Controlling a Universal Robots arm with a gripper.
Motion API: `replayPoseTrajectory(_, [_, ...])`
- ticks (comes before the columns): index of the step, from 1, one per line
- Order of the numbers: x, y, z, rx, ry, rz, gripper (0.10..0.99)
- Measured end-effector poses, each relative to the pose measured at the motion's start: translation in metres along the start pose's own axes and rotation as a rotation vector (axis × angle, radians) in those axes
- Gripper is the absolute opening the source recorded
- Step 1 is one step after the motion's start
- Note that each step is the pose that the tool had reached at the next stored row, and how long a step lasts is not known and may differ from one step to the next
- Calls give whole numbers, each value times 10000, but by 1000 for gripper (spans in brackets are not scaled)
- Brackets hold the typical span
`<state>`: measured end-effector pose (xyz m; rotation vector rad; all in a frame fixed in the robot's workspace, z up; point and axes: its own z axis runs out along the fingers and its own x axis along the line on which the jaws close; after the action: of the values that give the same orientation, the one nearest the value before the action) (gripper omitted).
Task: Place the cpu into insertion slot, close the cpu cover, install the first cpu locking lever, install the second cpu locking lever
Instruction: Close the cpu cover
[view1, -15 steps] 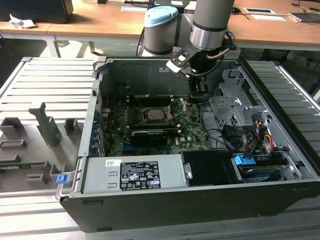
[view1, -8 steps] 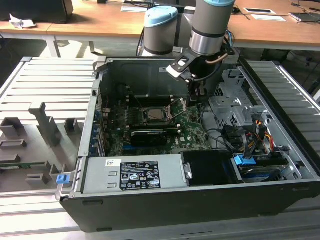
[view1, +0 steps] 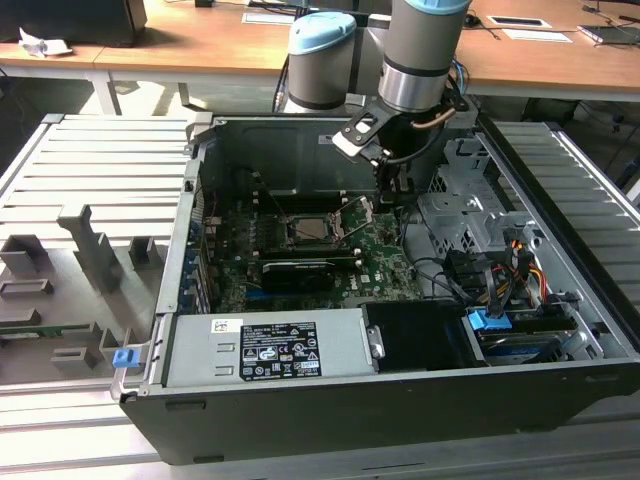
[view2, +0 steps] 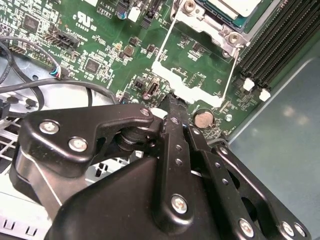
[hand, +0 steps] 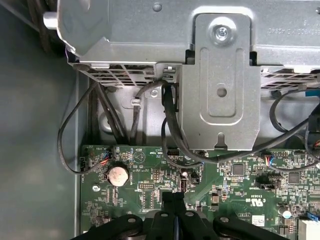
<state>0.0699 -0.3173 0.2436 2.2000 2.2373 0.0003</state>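
At the near side of the open computer case lies the grey power supply box. Behind it is the green motherboard. In the middle of the board sits the insertion slot, and the cpu rests inside it with its pale metal face up. In the second wrist view the cpu cover stands open, swung up off the chip. Two thin wire locking levers reach out from the socket over the board.

The gripper hangs just beside the slot, on the exterior view's right. Its fingers are pressed together, with nothing between them. The tips are near a coin battery. Farther on the exterior view's right stands the metal drive cage.
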Motion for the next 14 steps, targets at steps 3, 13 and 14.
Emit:
replayPoseTrajectory(3, [-1,-3,-15,62,-2,-1,106])
replayPoseTrajectory(13, [2,-113,-26,115,0,-2,106])
replayPoseTrajectory(14, [2,-130,-27,115,-1,-2,106])
